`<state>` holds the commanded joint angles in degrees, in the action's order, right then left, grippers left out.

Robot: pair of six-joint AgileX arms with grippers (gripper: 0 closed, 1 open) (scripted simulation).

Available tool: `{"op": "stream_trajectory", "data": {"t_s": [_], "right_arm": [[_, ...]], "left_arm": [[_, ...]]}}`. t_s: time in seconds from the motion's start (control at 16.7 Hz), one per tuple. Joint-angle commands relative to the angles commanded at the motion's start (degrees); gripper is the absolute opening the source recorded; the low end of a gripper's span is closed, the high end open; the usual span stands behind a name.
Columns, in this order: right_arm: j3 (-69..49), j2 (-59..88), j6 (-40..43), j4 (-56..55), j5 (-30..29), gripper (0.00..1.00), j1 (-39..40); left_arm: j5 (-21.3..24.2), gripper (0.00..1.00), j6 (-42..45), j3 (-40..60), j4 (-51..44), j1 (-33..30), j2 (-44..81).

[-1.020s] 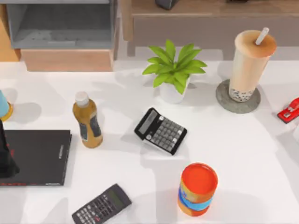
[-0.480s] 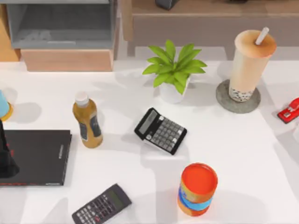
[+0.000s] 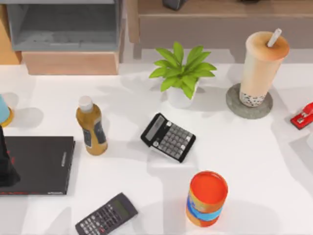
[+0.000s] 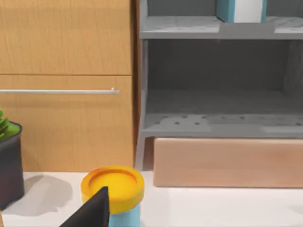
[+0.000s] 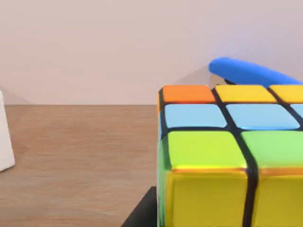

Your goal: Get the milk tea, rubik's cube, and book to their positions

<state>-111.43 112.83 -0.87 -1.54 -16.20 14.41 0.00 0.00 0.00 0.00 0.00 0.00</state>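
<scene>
No legible text anywhere; lettering on the black book's [image 3: 36, 164] spine and calculator [image 3: 168, 137] keys is too small to be read.

Open table [image 3: 254, 156] right of the can [image 3: 207, 198]; plant [image 3: 182, 73] stands clear to the left of the milk tea [image 3: 261, 66].
</scene>
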Motion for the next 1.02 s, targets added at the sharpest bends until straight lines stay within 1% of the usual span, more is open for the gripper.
{"op": "stream_trajectory", "data": {"t_s": [0.24, 1.02], "right_arm": [[0.0, 0.1, 0.0, 0.1, -0.1, 0.00, 0.0], [0.0, 0.1, 0.0, 0.1, -0.1, 0.98, 0.0]], "left_arm": [[0.0, 1.00, 0.0, 0.0, 0.0, 0.0, 0.0], [0.0, 1.00, 0.0, 0.0, 0.0, 0.0, 0.0]]}}
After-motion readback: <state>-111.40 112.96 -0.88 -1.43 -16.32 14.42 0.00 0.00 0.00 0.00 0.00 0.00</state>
